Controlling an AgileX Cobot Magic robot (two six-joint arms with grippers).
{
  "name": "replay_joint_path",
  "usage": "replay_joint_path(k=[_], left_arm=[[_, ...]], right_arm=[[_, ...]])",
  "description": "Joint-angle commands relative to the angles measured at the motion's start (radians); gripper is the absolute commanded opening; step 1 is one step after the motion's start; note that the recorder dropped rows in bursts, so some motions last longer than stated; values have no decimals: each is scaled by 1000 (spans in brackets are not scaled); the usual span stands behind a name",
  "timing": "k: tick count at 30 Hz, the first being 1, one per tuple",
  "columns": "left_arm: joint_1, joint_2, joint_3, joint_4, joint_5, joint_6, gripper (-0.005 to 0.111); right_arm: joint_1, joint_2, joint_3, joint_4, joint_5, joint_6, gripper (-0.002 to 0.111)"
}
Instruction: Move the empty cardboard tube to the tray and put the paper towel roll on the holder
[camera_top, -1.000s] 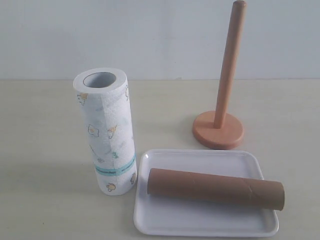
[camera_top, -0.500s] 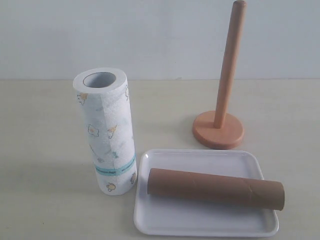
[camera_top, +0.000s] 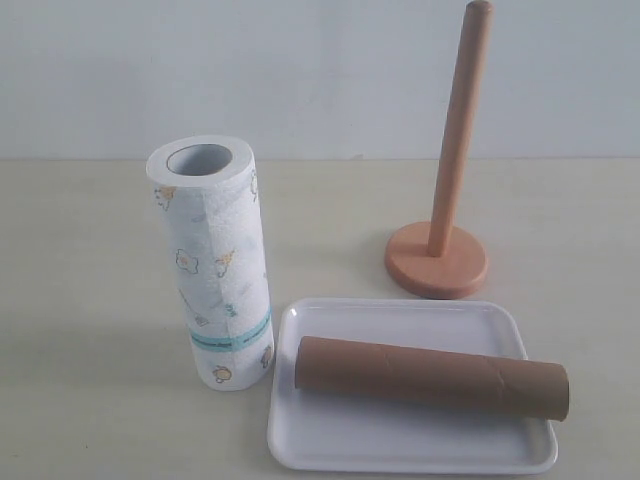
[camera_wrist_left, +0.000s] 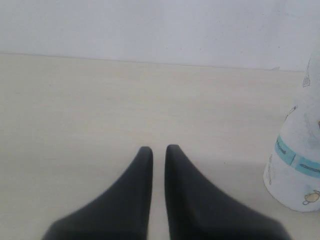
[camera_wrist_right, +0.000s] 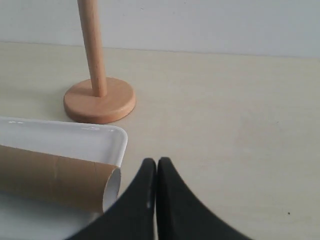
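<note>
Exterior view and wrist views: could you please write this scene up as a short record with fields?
tube: brown cardboard tube lies on its side across the white glossy tray, one end overhanging the rim
roll: white printed paper towel roll stands upright on the beige table, beside the tray
holder: wooden pole holder, pole bare
left gripper: shut, empty
right gripper: shut, empty
remaining: roll onto holder

View of left gripper (camera_wrist_left: 159, 149), jaws nearly together, over table (camera_wrist_left: 90, 100).
We note the paper towel roll (camera_wrist_left: 297, 165) upright (teal band showing), apart from it.
</note>
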Motion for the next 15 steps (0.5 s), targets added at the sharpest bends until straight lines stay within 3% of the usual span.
replay_joint_path(k=[1,15], left_arm=[[5,-4,4,0,1,-7,9],[5,-4,4,0,1,-7,9]], right_arm=[[-7,-5,0,-71,-1,153,0],[-7,-5,0,-109,-4,165,0]])
